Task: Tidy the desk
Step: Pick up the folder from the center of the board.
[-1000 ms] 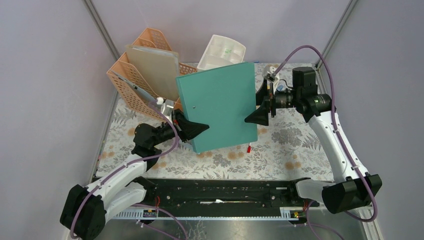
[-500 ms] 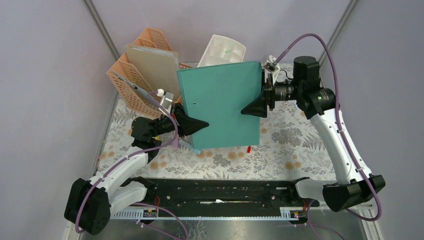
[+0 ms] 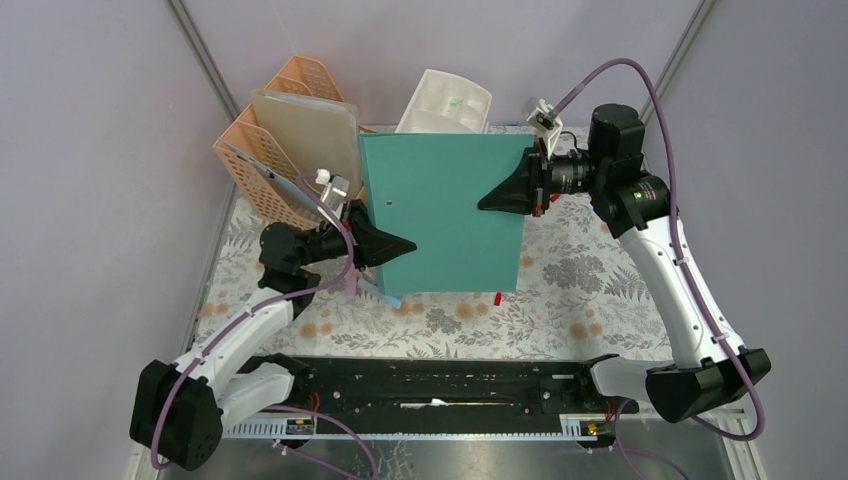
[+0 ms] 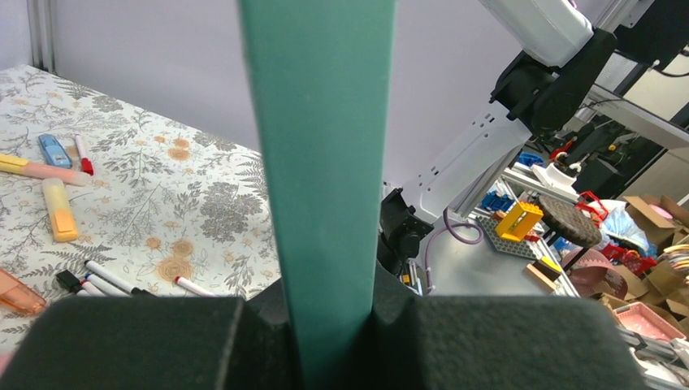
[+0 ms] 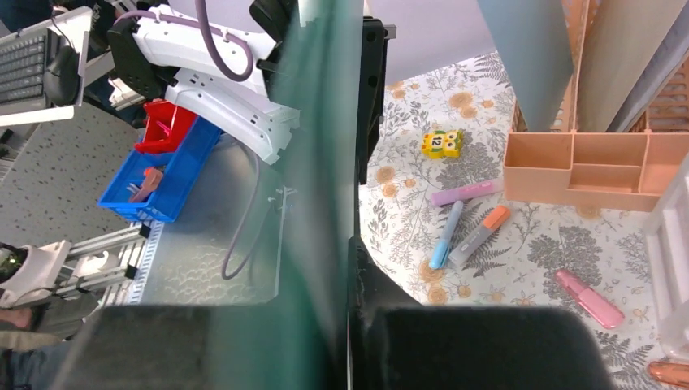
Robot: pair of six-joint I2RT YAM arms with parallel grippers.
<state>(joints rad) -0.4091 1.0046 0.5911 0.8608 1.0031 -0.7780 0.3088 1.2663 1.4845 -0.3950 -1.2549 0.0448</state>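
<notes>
A teal folder (image 3: 445,215) hangs upright above the desk (image 3: 590,300), a flower-printed cloth top. My left gripper (image 3: 395,245) is shut on the folder's lower left edge. In the left wrist view the teal folder (image 4: 321,162) stands as a narrow band pinched in that gripper (image 4: 329,325). My right gripper (image 3: 497,200) is shut on the folder's upper right edge. Up close in the right wrist view, the folder (image 5: 325,162) is a blurred green sheet pressed into the right gripper (image 5: 349,317).
A peach file rack (image 3: 290,150) holding beige folders and a white drawer unit (image 3: 445,100) stand at the back. Highlighters (image 5: 479,236), a pink pen (image 5: 589,296), a yellow cube (image 5: 443,144) and a peach organizer (image 5: 585,166) sit on the cloth. Markers (image 4: 114,280) lie under the folder.
My right gripper has moved in and shut on the folder's right edge. The folder has turned squarer and shifted slightly toward the back. The left gripper kept its hold.
</notes>
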